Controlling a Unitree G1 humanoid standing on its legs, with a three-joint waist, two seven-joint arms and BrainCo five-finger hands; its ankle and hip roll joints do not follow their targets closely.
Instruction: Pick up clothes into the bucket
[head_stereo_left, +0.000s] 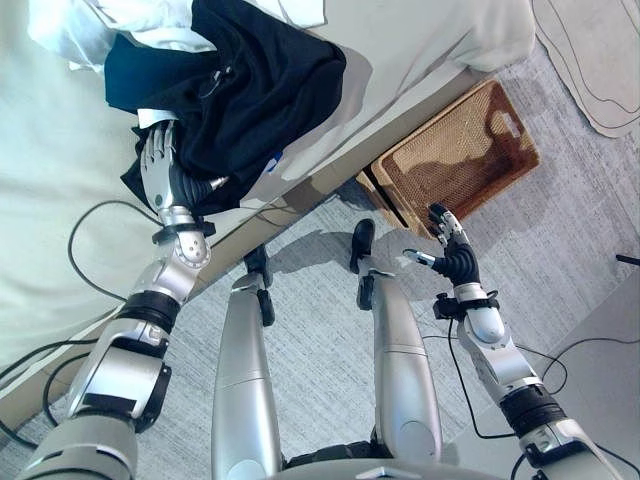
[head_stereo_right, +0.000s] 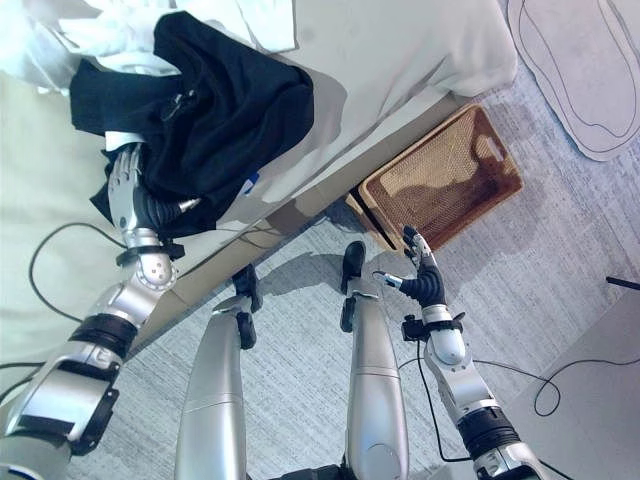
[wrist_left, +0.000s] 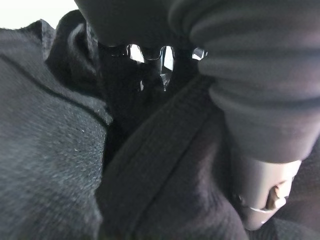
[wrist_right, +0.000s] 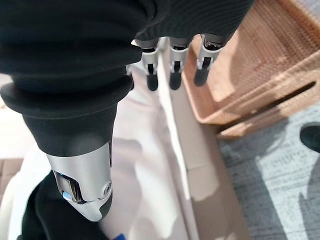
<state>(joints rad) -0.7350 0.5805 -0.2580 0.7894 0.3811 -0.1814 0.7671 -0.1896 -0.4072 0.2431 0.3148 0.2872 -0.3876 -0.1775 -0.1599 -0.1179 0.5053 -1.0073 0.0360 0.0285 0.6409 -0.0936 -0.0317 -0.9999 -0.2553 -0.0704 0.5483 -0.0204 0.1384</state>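
Left eye view: black garment is lying bunched on the bed, near the bed's edge, with a darker blue-black fold at its far left and white clothes just behind it, touching. Left robot hand is lying on the near edge of the black garment, fingers reaching forward with their tips going in under a fold; left wrist view is showing black cloth all round the fingers, so cannot tell whether it is gripping or loose. Brown wicker basket is sitting on the grey carpet floor right beside the bed's side, flat on its base, with nothing visible inside. Right robot hand is hovering over the floor just near the basket's front corner, fingers straight and spread, thumb out, holding nothing; right wrist view is showing its fingertips pointing toward the basket rim and the bed's side. Pale mat is lying on the floor well beyond the basket.
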